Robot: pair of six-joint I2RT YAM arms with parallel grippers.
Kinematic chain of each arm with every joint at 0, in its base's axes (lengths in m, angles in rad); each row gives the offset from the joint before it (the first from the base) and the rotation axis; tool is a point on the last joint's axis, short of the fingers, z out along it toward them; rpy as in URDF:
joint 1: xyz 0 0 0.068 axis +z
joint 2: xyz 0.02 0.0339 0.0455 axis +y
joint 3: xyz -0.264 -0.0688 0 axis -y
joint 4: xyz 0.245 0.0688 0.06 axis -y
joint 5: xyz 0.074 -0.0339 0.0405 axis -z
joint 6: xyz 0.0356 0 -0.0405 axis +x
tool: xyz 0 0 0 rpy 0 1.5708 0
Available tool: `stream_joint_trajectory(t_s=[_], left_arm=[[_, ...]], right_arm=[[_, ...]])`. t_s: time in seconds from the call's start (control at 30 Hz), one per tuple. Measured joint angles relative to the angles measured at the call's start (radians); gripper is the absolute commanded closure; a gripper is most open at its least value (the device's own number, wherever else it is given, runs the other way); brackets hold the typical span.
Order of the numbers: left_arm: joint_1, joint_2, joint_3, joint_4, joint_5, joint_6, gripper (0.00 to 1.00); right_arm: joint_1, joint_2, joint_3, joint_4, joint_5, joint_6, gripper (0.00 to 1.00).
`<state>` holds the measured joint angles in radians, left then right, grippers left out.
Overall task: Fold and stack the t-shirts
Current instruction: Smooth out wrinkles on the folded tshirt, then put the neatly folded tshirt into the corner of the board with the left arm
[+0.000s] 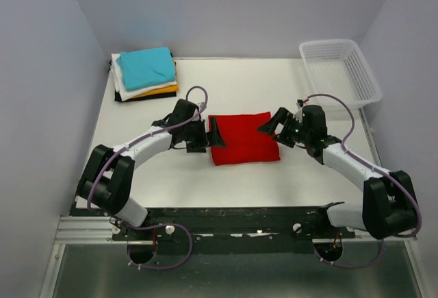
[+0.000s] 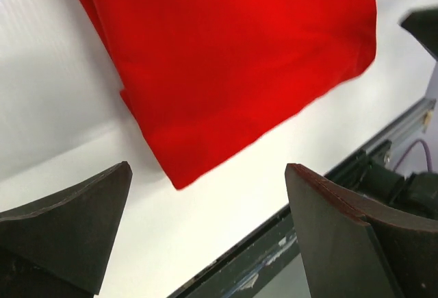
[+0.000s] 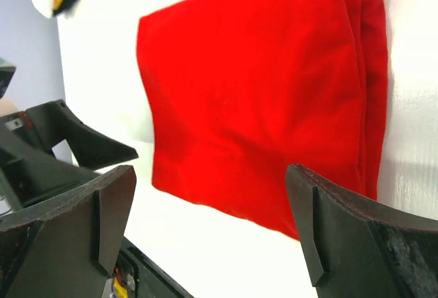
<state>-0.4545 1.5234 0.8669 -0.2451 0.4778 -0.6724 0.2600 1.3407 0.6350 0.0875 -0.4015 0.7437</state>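
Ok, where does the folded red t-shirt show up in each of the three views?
Top external: the red t-shirt lies folded near the middle of the picture.
Left wrist: it fills the upper middle, with one corner pointing down.
Right wrist: it runs from the centre to the upper right, with its layered edges on the right.
Shared landmark: the white table under the shirt.

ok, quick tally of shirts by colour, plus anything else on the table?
red t-shirt: 1
teal t-shirt: 1
white t-shirt: 1
orange t-shirt: 1
black t-shirt: 1
white lattice basket: 1
Total: 6
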Motion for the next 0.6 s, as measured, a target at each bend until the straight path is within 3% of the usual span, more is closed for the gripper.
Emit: stream_joint_trajectory(t_s=[0.1,0.23,0.4,0.6], left_arm=[[-0.003,0.037,0.088,-0.057,-0.068,-0.001,0.02],[0.001,0.198,0.240,-0.095,-0.127,-0.006,0.06],[0.004,0.302,0.293,-0.132,-0.163,-0.032,0.17],[-0.026,0.349,0.341,-0.165,-0.202,-0.055,0.54]], right_arm=[[0.000,-0.098,0.000,-0.030,0.047,0.000,0.00],[0.000,-0.192,-0.001,-0.071,0.102,0.000,0.00],[0.000,-0.256,-0.002,-0.139,0.148,-0.004,0.00],[0.000,-0.314,-0.019,-0.180,0.176,-0.011,0.00]])
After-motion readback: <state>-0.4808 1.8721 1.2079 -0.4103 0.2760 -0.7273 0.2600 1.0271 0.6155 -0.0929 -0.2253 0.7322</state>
